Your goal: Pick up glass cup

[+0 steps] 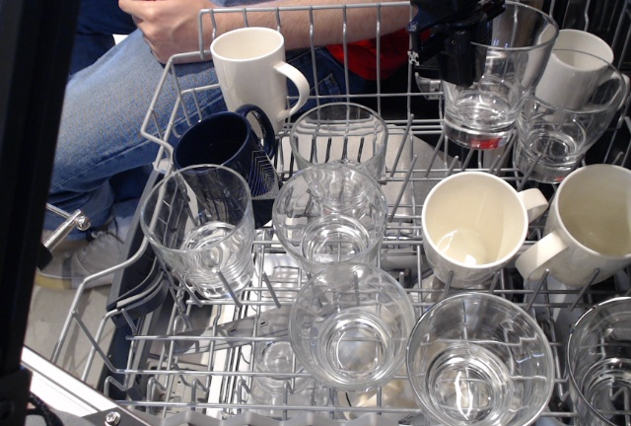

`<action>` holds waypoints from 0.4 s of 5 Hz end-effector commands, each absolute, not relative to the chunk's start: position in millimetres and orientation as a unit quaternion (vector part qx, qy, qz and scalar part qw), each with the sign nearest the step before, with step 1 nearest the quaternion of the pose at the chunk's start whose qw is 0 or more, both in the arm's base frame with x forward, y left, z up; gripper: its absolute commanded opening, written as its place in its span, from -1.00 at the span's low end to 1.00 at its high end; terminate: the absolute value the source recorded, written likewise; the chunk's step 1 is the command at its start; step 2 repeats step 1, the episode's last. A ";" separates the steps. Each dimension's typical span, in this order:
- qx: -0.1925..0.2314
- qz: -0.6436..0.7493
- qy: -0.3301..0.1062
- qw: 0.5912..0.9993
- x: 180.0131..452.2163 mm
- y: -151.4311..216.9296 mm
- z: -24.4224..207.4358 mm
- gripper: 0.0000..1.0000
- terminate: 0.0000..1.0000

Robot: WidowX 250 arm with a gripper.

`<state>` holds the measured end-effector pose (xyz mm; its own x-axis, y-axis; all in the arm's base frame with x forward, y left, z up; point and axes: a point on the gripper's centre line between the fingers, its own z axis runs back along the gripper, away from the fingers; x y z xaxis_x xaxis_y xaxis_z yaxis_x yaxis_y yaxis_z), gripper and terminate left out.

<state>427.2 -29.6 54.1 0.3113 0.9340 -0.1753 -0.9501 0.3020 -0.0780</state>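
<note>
gripper (456, 51) apparently holding glass cup (490, 76)

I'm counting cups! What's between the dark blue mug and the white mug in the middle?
Two glass tumblers sit between the dark blue mug and the white mug.

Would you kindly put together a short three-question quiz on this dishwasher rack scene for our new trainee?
1. True or false: the gripper is clamped on the rim of the glass cup at the rear of the rack.
2. Multiple choice: what sits directly left of the upright white mug's base, lower down? A) a plate B) a dark blue mug C) a spoon
3. Fill in: the person behind the rack wears a ____ top.

Key
1. True: the jaws straddle the near wall of that glass.
2. B
3. Red
</note>
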 end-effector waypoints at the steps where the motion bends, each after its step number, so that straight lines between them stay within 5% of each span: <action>1: -0.124 0.568 -0.032 0.813 450.5 -3.1 139.7 -1.00 1.00; 2: -0.124 0.568 -0.032 0.813 450.5 -3.1 139.7 -1.00 1.00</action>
